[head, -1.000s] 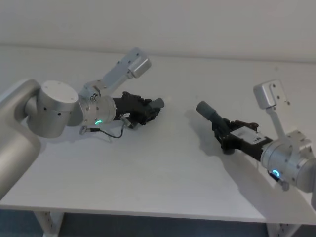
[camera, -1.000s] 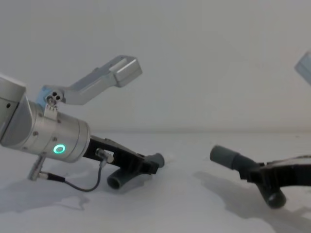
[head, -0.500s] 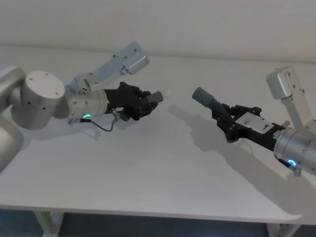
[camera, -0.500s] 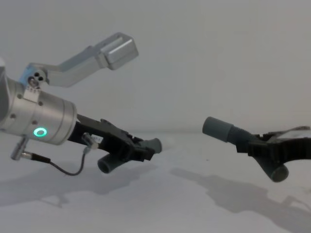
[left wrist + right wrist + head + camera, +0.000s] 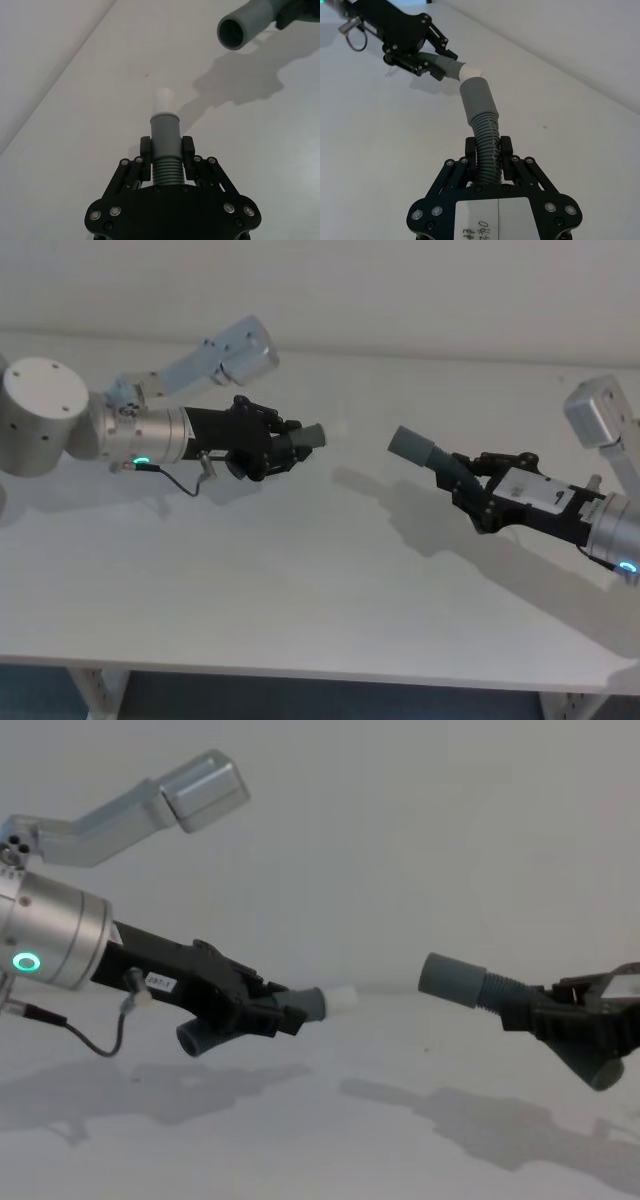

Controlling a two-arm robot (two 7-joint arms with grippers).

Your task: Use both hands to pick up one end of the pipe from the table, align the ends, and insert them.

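Left claw (image 5: 166,150): closed on the narrower cuff of the left hose piece (image 5: 165,131) where it meets the ribs, one finger on each side of it, the cuff's front end and its white tip (image 5: 342,998) projecting forward beyond the fingertips. Right claw (image 5: 489,147): closed on the ribs of the right hose piece (image 5: 485,135), with the wide cuff (image 5: 410,445) reaching out towards the other arm and its free rear end hanging below the claw in the chest view. Both pieces: held clear of the counter (image 5: 300,590), each throwing its own shadow on the surface beneath. Relation of the ends: facing one another across an open gap, apart, not touching; in the chest view the wide cuff sits a little higher than the white tip and slants upward, and from the left wrist view its open mouth lies off the line of the tip. Step in hand, as judged: pick-up complete, alignment under way, insertion not yet begun. Next move, as judged: bring the two axes onto one line, chiefly by levelling the wide cuff to the height of the tip, then close the gap straight along that line so the tip enters the mouth without catching the rim. Counter: plain matte white-grey, carrying nothing else. Room: a plain pale wall (image 5: 420,290) behind.
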